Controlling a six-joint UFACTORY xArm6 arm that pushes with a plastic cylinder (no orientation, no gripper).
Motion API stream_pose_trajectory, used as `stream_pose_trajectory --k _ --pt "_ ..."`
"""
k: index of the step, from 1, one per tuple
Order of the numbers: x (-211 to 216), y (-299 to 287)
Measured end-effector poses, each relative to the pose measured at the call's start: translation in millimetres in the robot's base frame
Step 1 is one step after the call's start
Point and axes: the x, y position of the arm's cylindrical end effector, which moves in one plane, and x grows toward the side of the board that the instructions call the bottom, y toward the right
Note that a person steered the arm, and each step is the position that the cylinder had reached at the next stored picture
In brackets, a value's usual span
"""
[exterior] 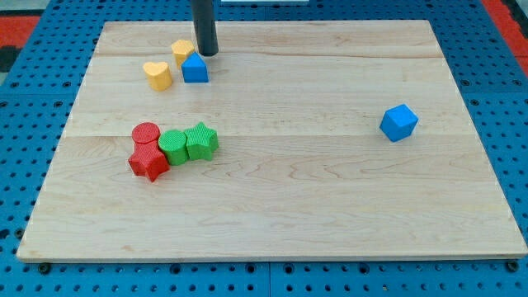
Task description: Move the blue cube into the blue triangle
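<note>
A pale wooden board [330,198], made of joined planks, lies on a blue pegboard surface [33,99]. The dark rod [204,25] enters from the view's top; my tip [206,54] rests at the upper left of the board, just beside the top corner of the blue triangle [195,68] and touching or nearly touching the yellow block [182,51] to its left, whose shape is many-sided. The arm carries no hand or fingers, only this plain rod, so there is nothing to open, close or pinch.

The blue cube [399,122] sits alone toward the view's right, well apart from the tip and from every other block. It is a bright, uniform blue, turned so that one corner faces the camera, with three faces visible, the upper one lighter than the sides.

The blue triangle stands at the upper left, with a yellow heart [157,75] just to its left.

Lower left of centre, four blocks cluster together: a red cylinder [146,134], a red star [149,162] touching it below, a green cylinder [173,146] and a green star [200,139] to the right.
</note>
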Motion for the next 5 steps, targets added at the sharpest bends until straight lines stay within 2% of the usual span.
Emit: stream_pose_trajectory --k 1,2,4,5 --pt "-35.8 -11.4" --pt "-28.2 -65.4" --pt "19.0 -30.8" --pt "9.8 31.3"
